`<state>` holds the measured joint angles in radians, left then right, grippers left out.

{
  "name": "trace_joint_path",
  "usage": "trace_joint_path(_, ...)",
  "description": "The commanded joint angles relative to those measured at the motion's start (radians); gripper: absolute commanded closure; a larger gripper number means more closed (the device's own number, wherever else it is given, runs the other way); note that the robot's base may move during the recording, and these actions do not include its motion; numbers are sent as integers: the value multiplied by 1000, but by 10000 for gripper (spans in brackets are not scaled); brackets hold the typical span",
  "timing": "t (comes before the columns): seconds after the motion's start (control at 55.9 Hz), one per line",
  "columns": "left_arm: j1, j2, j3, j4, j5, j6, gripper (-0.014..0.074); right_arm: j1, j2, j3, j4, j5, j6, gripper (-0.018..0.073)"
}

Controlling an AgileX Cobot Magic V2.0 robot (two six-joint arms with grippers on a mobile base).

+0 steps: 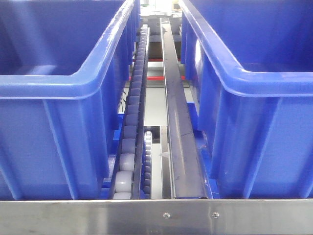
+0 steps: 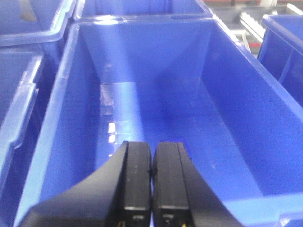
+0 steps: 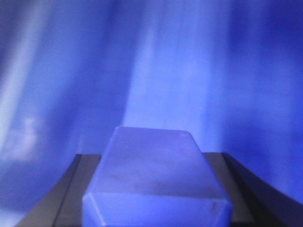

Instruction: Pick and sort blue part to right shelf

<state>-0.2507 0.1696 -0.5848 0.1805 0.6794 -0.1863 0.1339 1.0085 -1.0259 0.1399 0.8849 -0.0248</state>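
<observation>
Front view: no writing or labels legible. Two large glossy blue bins, one filling left of frame, one right, both sitting on the right shelf. Steel front rail across bottom edge, two rivets visible. Between the bins: one long row of pale rollers running up centre, a second shorter roller row just beside it lower down, one steel guide strip to their right. No gripper or blue part visible here.

Left wrist view: no text. Left gripper at bottom centre, black fingers pressed together, nothing between them. Open bin interior beneath, bare glossy floor with glare spots. Parts of further bins at upper left, top and right edges; exact count unclear.

Right wrist view: blurred, no markings readable. Blue part at bottom centre, matte, blocky, flat top face, lighter than background. Right gripper pinching it, dark fingers touching either side. Background blurred glossy blue streaks.
</observation>
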Motion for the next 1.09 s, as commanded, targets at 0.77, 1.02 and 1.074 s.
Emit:
trace_joint_path(0.77, 2, 6, -20, -33, -35, -3, 471, -15, 687, -299, -207, -139, 3, 394)
trace_joint_path(1.02, 2, 6, -20, -63, -30, -3, 471, -15, 686, -299, -221, -123, 3, -59)
trace_joint_path(1.074, 2, 6, -20, -63, -26, -3, 471, -15, 682, -299, -221, -119, 3, -43)
